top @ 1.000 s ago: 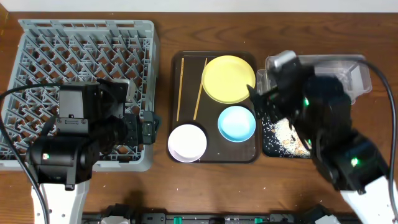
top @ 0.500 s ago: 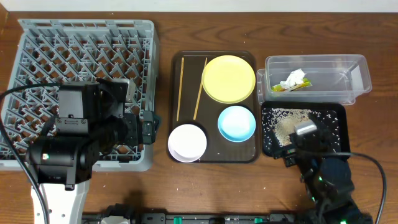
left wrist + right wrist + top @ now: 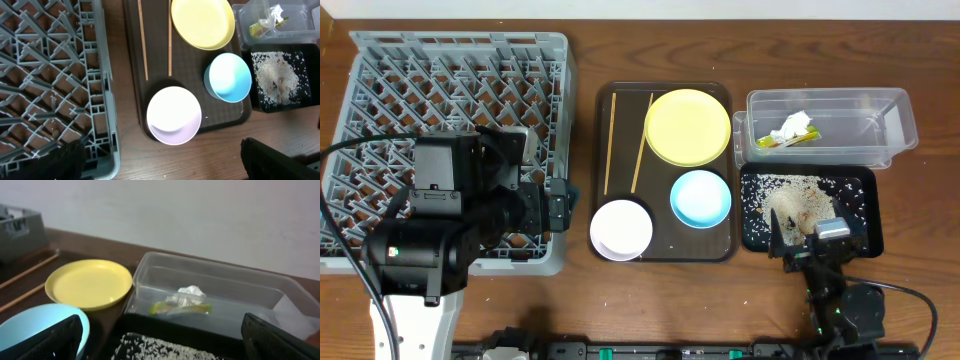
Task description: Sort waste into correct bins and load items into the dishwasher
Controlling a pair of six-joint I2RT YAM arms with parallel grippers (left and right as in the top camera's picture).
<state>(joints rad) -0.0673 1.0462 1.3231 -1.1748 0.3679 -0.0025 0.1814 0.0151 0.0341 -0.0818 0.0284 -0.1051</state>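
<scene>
The grey dishwasher rack [image 3: 460, 40] fills the left. On the brown tray lie two chopsticks [image 3: 611, 140], a yellow plate [image 3: 688, 126], a blue bowl [image 3: 700, 197] and a white bowl [image 3: 621, 229]. The clear bin [image 3: 905, 125] holds the orange-and-green wrapper [image 3: 782, 141] and crumpled paper [image 3: 798, 123]. Rice scraps [image 3: 800, 200] lie in the black bin [image 3: 865, 235]. My left gripper [image 3: 162, 162] hangs open by the rack's right edge, to the left of the white bowl. My right gripper [image 3: 162, 345] is open and empty at the black bin's near edge, facing the clear bin.
The brown tray [image 3: 665, 250] sits between the rack and the two bins. My left arm [image 3: 440, 220] covers the rack's front right part. The right arm's base [image 3: 845, 300] stands at the table's front edge. A white wall rises behind the table.
My right arm has pulled back from over the two bins to the table's front edge, uncovering the wrapper and paper in the clear bin. The left arm has not moved.
</scene>
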